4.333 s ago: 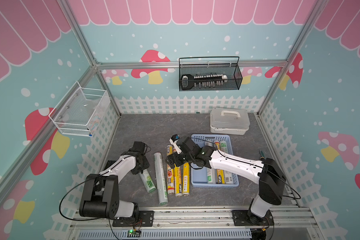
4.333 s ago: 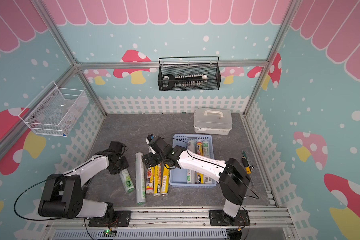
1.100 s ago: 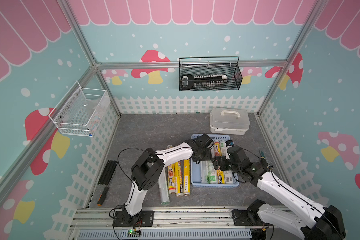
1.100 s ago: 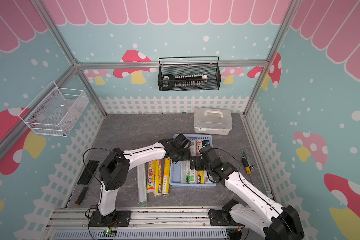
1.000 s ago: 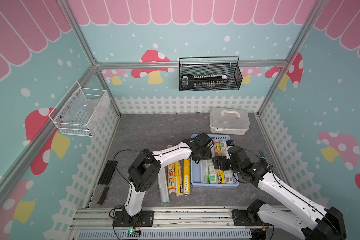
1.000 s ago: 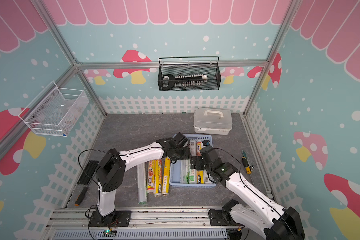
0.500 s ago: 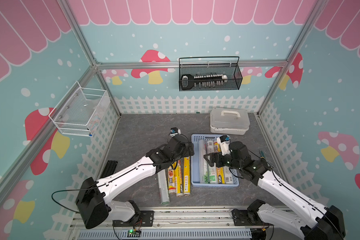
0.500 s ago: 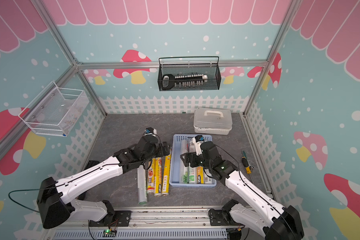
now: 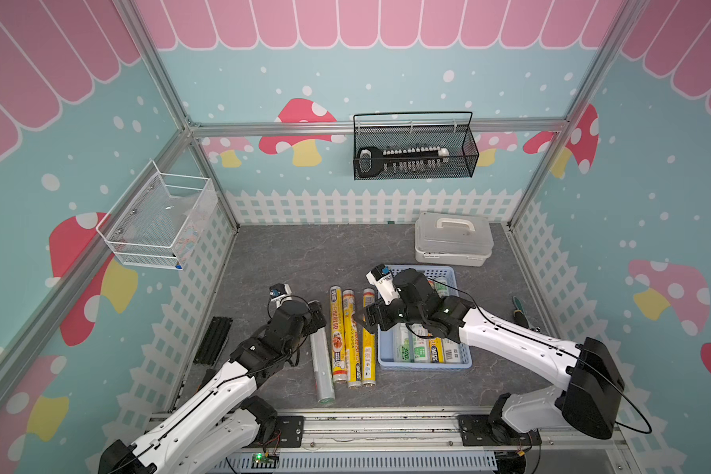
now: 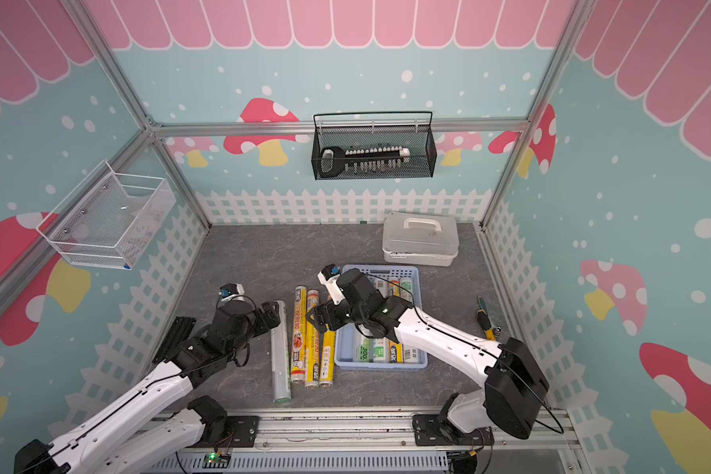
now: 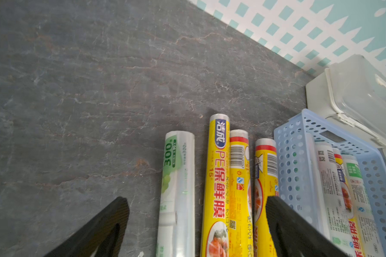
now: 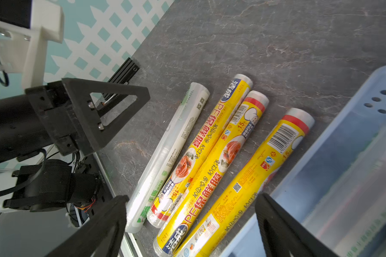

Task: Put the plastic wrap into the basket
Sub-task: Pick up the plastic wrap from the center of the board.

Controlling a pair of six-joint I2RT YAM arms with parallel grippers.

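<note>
On the table lie a clear-white plastic wrap roll (image 9: 322,365) (image 11: 176,189) and three yellow rolls (image 9: 352,340) (image 10: 309,340) (image 12: 212,142), side by side left of the light-blue basket (image 9: 427,365) (image 10: 380,365) (image 11: 292,155) (image 12: 343,144). Several more rolls (image 9: 417,349) lie inside the basket. My left gripper (image 9: 316,314) (image 10: 271,315) (image 11: 196,222) hangs open and empty over the far end of the clear-white roll. My right gripper (image 9: 369,319) (image 10: 316,319) (image 12: 192,224) is open and empty above the yellow rolls, by the basket's left wall.
A white lidded box (image 9: 452,242) stands behind the basket. A screwdriver (image 9: 522,312) lies to its right and a black strip (image 9: 214,340) near the left fence. On the walls hang a black wire basket (image 9: 413,152) and a white wire basket (image 9: 161,221).
My left gripper has drawn back leftward from the basket's far left corner to the clear-white roll. My right gripper has shifted left from over the basket to over the yellow rolls.
</note>
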